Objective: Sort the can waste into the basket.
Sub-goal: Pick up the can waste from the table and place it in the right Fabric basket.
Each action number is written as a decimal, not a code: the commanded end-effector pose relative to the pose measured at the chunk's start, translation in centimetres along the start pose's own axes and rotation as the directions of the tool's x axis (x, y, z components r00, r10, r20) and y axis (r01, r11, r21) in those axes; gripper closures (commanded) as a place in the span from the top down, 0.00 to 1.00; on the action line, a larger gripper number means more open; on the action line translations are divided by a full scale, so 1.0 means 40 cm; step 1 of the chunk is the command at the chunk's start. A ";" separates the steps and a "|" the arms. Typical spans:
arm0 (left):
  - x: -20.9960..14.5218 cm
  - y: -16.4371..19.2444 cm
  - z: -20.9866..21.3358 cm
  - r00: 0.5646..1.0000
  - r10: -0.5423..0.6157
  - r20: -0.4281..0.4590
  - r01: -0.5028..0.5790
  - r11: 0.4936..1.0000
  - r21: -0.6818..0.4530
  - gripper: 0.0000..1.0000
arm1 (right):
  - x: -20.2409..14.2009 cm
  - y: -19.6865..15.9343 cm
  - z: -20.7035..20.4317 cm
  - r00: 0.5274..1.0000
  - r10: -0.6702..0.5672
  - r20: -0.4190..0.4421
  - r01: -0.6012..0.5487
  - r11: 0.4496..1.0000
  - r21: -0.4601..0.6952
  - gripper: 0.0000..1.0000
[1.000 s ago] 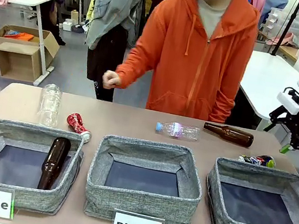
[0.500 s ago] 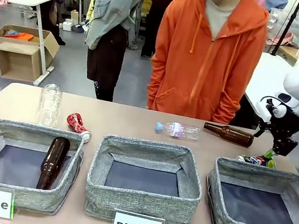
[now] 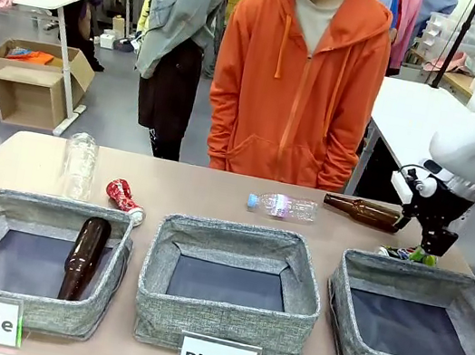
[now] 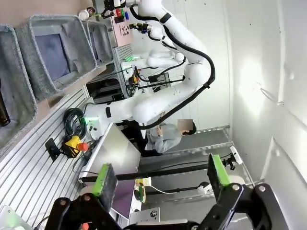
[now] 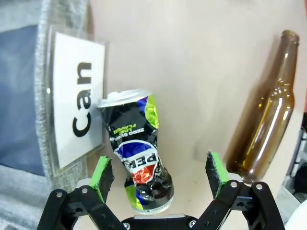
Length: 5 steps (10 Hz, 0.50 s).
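Right gripper (image 5: 159, 173) spread wide astride dark can (image 5: 136, 153); long axis along fingers (image 5: 103, 175), silver end pointing away.

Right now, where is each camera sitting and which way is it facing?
Front: fixed on the robot's side, looking across the table at the person; right gripper by the dark can.
Left wrist: on the left wrist, facing off past the table's edge; open left gripper.
Right wrist: looking down at the table; open right gripper astride the can.
Shared: front and right wrist show that can and the brown bottle.
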State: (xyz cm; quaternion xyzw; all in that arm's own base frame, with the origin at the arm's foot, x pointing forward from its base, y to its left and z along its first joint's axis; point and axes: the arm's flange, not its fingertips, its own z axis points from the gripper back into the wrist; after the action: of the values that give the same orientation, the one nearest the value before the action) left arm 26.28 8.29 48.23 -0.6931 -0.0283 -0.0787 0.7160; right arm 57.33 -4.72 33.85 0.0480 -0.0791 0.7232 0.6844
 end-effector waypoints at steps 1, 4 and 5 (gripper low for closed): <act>0.009 -0.008 0.000 1.000 -0.004 0.003 0.004 1.000 -0.020 1.00 | 0.010 -0.032 -0.023 0.999 -0.030 -0.037 0.030 1.000 0.004 1.00; 0.009 -0.008 0.000 1.000 -0.004 0.003 0.004 1.000 -0.020 1.00 | -0.003 -0.045 -0.085 0.997 -0.066 -0.040 0.068 0.997 0.041 1.00; 0.009 -0.008 0.000 1.000 -0.004 0.003 0.004 1.000 -0.020 1.00 | -0.004 -0.049 -0.099 0.997 -0.075 -0.037 0.076 0.996 0.053 1.00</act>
State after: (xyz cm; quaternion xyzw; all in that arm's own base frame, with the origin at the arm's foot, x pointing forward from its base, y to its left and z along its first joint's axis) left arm 26.37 8.30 48.07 -0.6940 -0.0261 -0.0771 0.7153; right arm 58.36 -4.22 30.44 0.0623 -0.0580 0.7093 0.6998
